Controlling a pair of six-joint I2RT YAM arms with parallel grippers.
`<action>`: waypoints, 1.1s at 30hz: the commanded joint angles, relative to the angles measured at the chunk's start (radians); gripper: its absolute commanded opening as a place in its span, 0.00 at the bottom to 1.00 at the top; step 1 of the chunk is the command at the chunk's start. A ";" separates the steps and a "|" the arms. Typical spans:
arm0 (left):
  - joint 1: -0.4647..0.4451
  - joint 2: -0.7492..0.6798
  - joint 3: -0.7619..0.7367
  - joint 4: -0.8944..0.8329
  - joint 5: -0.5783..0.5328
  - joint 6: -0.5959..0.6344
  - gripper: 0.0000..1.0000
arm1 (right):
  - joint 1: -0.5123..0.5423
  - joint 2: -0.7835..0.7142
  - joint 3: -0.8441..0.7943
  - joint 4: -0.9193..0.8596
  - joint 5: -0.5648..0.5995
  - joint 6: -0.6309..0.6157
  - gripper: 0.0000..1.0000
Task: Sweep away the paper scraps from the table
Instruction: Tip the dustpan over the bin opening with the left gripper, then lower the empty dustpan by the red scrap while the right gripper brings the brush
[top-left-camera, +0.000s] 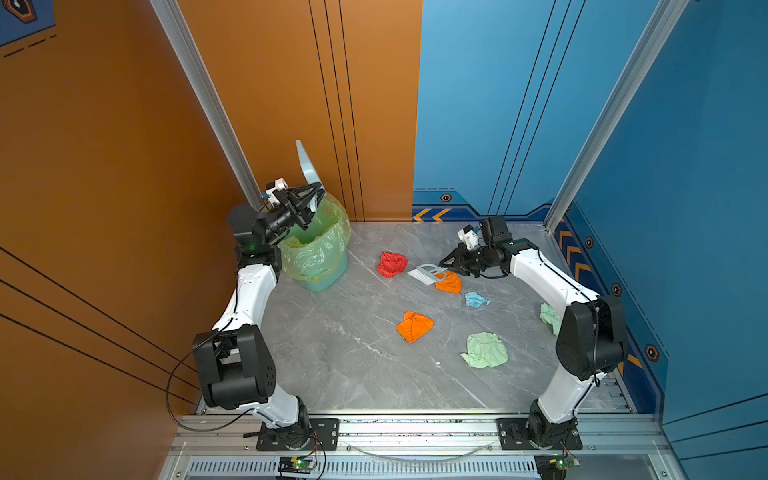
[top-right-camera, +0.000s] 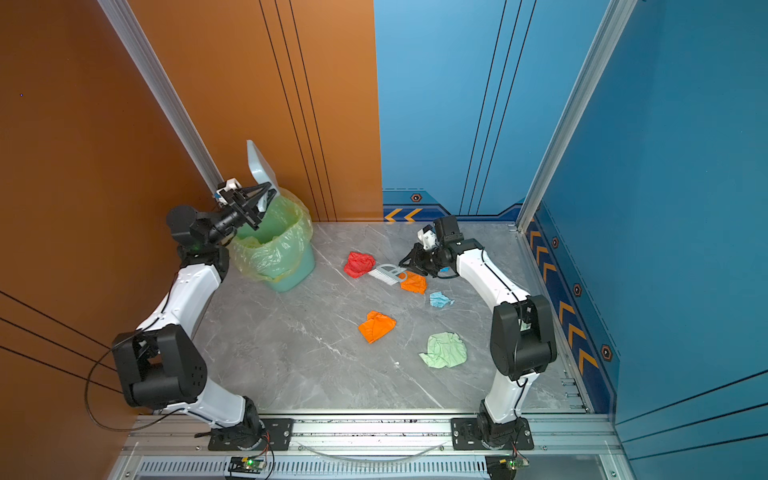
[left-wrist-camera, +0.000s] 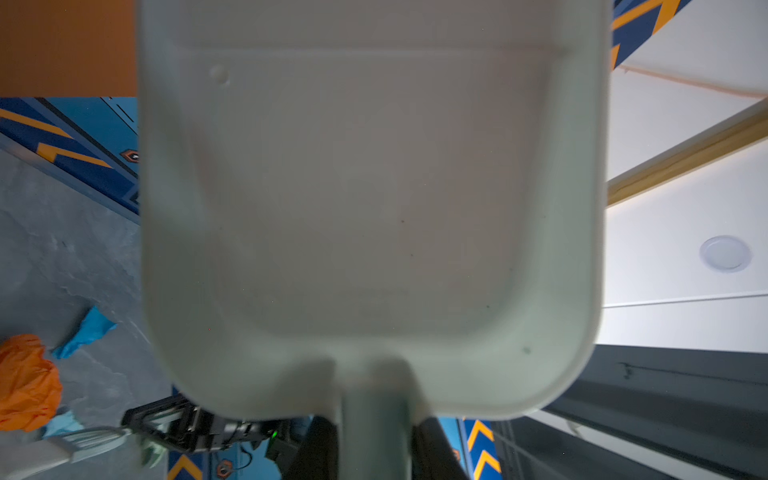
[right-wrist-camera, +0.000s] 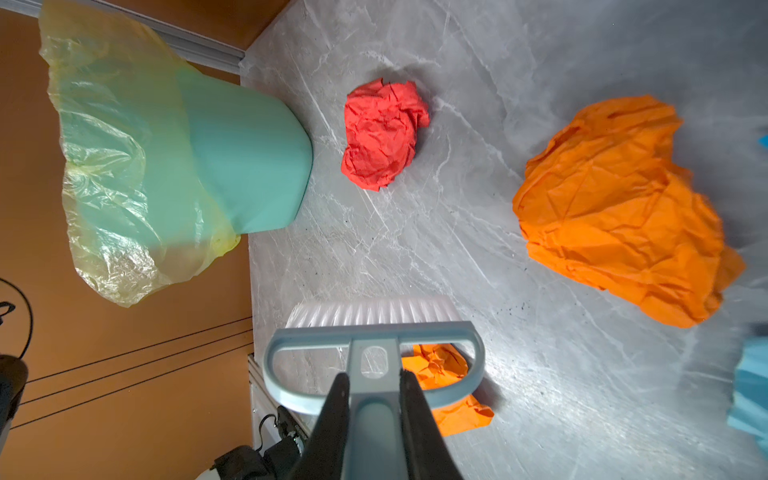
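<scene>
Paper scraps (top-left-camera: 414, 326) on table (top-left-camera: 332, 353); brush (top-left-camera: 426, 273) btwn 2.

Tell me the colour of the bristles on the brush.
White bristles, set in the pale blue-grey brush; clearest in the right wrist view.

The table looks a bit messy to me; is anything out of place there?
Yes. Crumpled paper litters the table: a red scrap, two orange scraps, a light blue scrap and two pale green scraps, spread apart. The bin stands upright.
</scene>
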 joint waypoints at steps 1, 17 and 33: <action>-0.025 -0.095 0.074 -0.397 0.016 0.423 0.00 | 0.010 -0.043 0.055 -0.037 0.100 -0.034 0.00; -0.481 -0.319 0.101 -1.415 -0.896 1.429 0.00 | 0.065 -0.061 0.099 -0.035 0.383 -0.104 0.00; -0.822 -0.332 -0.114 -1.514 -1.369 1.408 0.00 | 0.095 -0.026 0.078 0.174 0.477 -0.066 0.00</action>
